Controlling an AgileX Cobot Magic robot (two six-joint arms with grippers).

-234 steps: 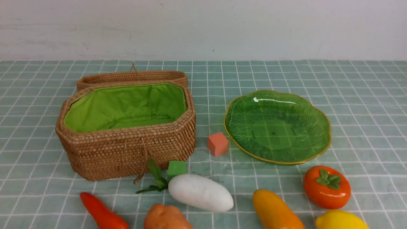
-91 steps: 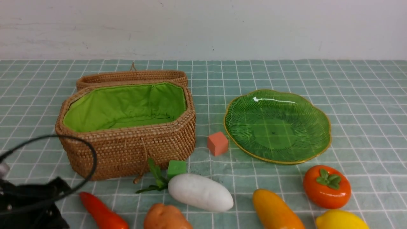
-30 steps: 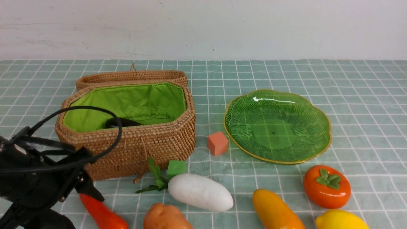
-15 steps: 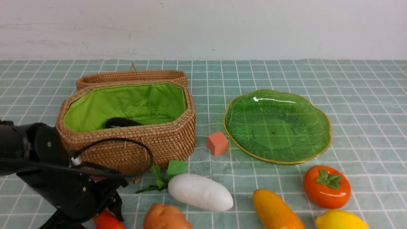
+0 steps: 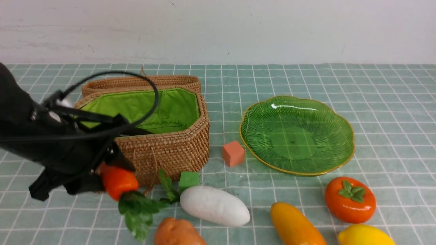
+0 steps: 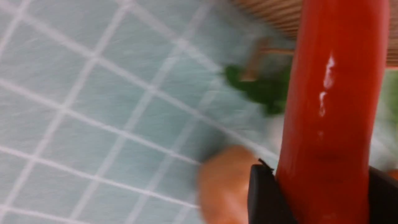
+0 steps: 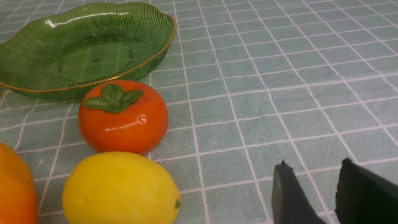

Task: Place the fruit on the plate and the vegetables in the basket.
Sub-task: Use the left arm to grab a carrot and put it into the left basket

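My left gripper is shut on the red chili pepper and holds it off the cloth, just in front of the wicker basket. The pepper's green leaves hang down. In the left wrist view the pepper sits between both black fingers. The white radish, potato, mango, persimmon and lemon lie on the cloth at the front. The green plate holds nothing. My right gripper is open and empty, low over the cloth, right of the lemon and persimmon.
A salmon cube lies between basket and plate. A small green cube sits by the radish leaves at the basket's front. The basket lid stands open behind it. The left arm's cable loops over the basket's left part.
My left arm came in from the lower left, closed on the chili pepper and lifted it up and right, to the basket's front wall. A dark eggplant also came into the basket; nothing else moved.
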